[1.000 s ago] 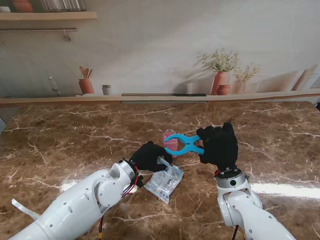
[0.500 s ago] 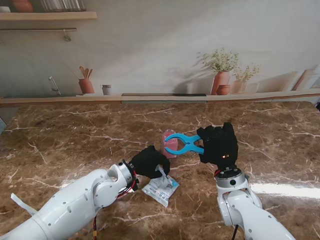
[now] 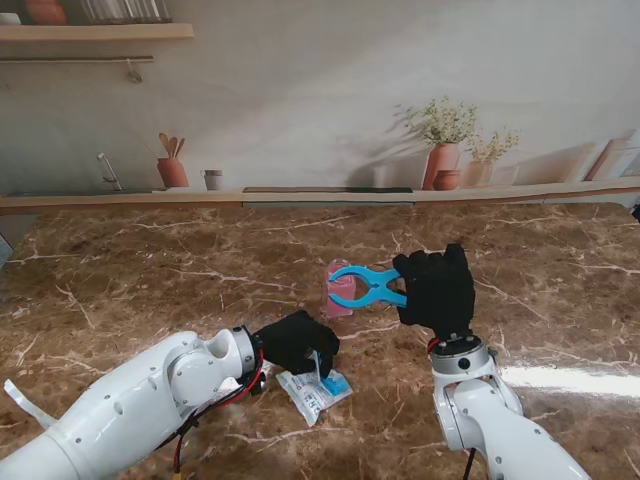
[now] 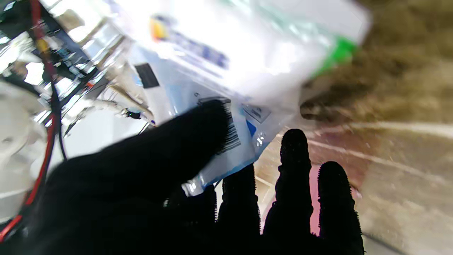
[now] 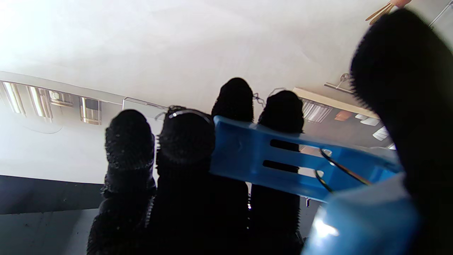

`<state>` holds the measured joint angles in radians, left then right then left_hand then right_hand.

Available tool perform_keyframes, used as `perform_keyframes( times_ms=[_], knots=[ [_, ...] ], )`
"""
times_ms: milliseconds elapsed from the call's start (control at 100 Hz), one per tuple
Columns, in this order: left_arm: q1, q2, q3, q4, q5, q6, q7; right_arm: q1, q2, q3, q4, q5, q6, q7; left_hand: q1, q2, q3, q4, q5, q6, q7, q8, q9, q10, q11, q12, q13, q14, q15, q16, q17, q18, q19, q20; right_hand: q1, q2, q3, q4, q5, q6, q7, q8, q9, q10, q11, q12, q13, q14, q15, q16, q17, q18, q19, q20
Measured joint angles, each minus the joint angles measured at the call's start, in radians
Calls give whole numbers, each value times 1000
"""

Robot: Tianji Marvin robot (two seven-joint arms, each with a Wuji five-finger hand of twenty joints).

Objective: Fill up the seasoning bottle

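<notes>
Only a barcode and blurred blue print show on the seasoning packet [image 4: 212, 71]; no text legible. Left hand [image 3: 296, 340] pinches packet low over table [image 3: 150, 270]. Right hand [image 3: 437, 288], raised, grips blue clip [image 3: 362, 286].

Even, bright room light; a white glare streak lies on the marble table [image 3: 560, 380]. Both wrist views are blurred, the seasoning packet [image 4: 226, 60] washed out.

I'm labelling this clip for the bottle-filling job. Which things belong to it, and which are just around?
In the job: seasoning packet in the left hand; blue clip in the right hand; pink bottle.
Just around: marble table; kitchen backdrop.
</notes>
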<state>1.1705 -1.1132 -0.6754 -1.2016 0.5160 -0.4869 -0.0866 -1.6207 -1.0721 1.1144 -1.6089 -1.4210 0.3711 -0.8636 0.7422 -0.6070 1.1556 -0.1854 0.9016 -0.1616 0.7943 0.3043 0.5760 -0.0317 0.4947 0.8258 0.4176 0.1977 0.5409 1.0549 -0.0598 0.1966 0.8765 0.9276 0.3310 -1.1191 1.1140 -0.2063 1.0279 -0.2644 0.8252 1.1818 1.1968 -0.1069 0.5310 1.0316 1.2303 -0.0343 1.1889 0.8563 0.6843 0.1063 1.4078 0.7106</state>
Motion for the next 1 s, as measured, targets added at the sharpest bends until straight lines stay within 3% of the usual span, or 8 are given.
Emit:
perform_keyframes(
  times_ms=[130, 250, 370, 470, 530, 760, 880, 1000],
  knots=[
    [7, 13, -15, -11, -50, -17, -58, 1, 0, -2, 0, 0, 2, 1, -229, 182, -376, 127, -55, 24, -115, 16, -62, 14, -85, -58, -87, -9, -50, -38, -21, -2, -201, 23, 0, 1, 0, 0, 0, 0, 0, 3, 0, 0, 0, 0, 0, 0, 0, 0, 0, 0, 0, 0],
    [18, 20, -30, -25, -38, -11, -58, 2, 0, -3, 0, 0, 3, 1, -237, 365, -877, 145, -55, 45, -198, 80, -85, 16, -100, -83, -112, -10, -87, -42, -28, -3, -298, 94, 0, 1, 0, 0, 0, 0, 0, 3, 0, 0, 0, 0, 0, 0, 0, 0, -1, 0, 0, 0],
    [28, 22, -42, -33, -71, 5, -70, 4, 0, -6, 0, 0, 4, 1, -216, 545, -1129, 145, -33, 57, -193, 90, -86, 16, -117, -98, -116, -11, -95, -45, -28, -30, -339, 139, 0, 4, 0, 0, 0, 0, 0, 3, 0, 0, 0, 0, 0, 0, 0, 0, -1, 0, 0, 0],
    [38, 21, -48, -43, -95, 48, -73, 5, 0, -6, 0, 0, 4, 1, -57, 582, -1128, 145, -11, 63, -163, 90, -86, 16, -117, -98, -131, -13, -95, -45, -35, -58, -342, 189, 0, 6, -1, 0, 0, 0, 0, 4, 0, 0, 0, 0, 0, 0, 0, 0, -2, 0, -1, 0],
    [41, 20, -47, -46, -41, 57, -42, 5, 0, -6, 0, 0, 4, 1, 68, 431, -1046, 145, -14, 27, -66, 78, -86, 16, -106, -98, -131, -18, -87, -45, -35, -62, -288, 196, 0, 6, -1, 0, 0, 0, 0, 4, 0, 0, 0, 0, 0, 0, 0, 0, -2, 0, -1, 0],
    [41, 22, -25, -66, 103, 101, 21, 5, -1, -6, 0, 0, 2, 0, 15, 90, -640, 72, -202, -39, 184, 353, -86, 15, -86, -161, -115, -24, -61, -84, -24, -63, -150, 126, 0, 6, -1, 0, 0, 0, 0, 4, 0, 0, 0, 0, 0, 0, 0, 0, -2, 0, -1, 0],
    [46, 28, -27, -89, 153, 126, 16, 4, -1, -5, -1, 1, 2, 1, -109, 77, -486, 63, -419, -41, 81, 510, -83, 14, -85, -173, -75, -24, -52, -92, -24, -56, -136, 82, 0, 6, -1, 0, 0, 0, 0, 4, 0, 0, 0, 0, 0, 0, -1, 0, -2, 0, -1, 0],
    [56, 39, -40, -121, 165, 147, -22, 4, -1, -5, -1, 4, 1, 1, -141, 80, -492, 76, -511, -26, -136, 384, -82, 13, -84, -208, -44, -41, -59, -109, -24, -47, -124, 72, 0, 6, -1, 0, 0, 0, 0, 4, 0, 0, 0, 0, 0, 0, -1, 0, -2, 0, -1, 0]
  ],
)
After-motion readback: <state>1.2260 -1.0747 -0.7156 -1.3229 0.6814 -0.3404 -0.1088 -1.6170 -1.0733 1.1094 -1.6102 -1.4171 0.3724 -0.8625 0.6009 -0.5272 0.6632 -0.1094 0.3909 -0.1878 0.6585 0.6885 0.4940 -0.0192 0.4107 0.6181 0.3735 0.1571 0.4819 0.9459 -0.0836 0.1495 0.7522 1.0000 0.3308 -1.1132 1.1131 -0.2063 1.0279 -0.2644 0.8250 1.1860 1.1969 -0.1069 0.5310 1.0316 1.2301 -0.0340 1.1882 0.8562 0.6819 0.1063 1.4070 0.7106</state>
